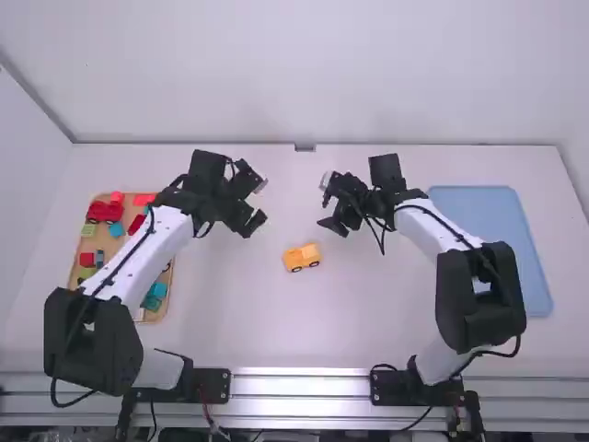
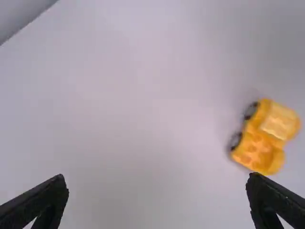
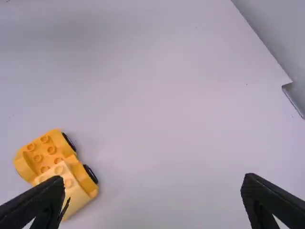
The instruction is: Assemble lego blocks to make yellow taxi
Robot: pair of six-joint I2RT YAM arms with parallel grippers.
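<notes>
On the bare table between the arms stands a yellow-orange toy car (image 1: 302, 257), its lighter block on one end of the wheeled base. My left gripper (image 1: 255, 223) hangs up and to the left of it, and my right gripper (image 1: 333, 226) up and to the right, both clear of it. In the left wrist view the car (image 2: 267, 136) lies beyond the right finger of the left gripper (image 2: 157, 183), whose fingers are wide apart. The right wrist view has the car (image 3: 57, 169) by the left finger of the open right gripper (image 3: 152, 183). Nothing is between either pair.
A wooden tray (image 1: 81, 241) with several red, green and teal blocks stands at the left, partly under the left arm. At the right lies a blue tray (image 1: 497, 216), partly behind the right arm. White table (image 1: 276, 322) surrounds the car.
</notes>
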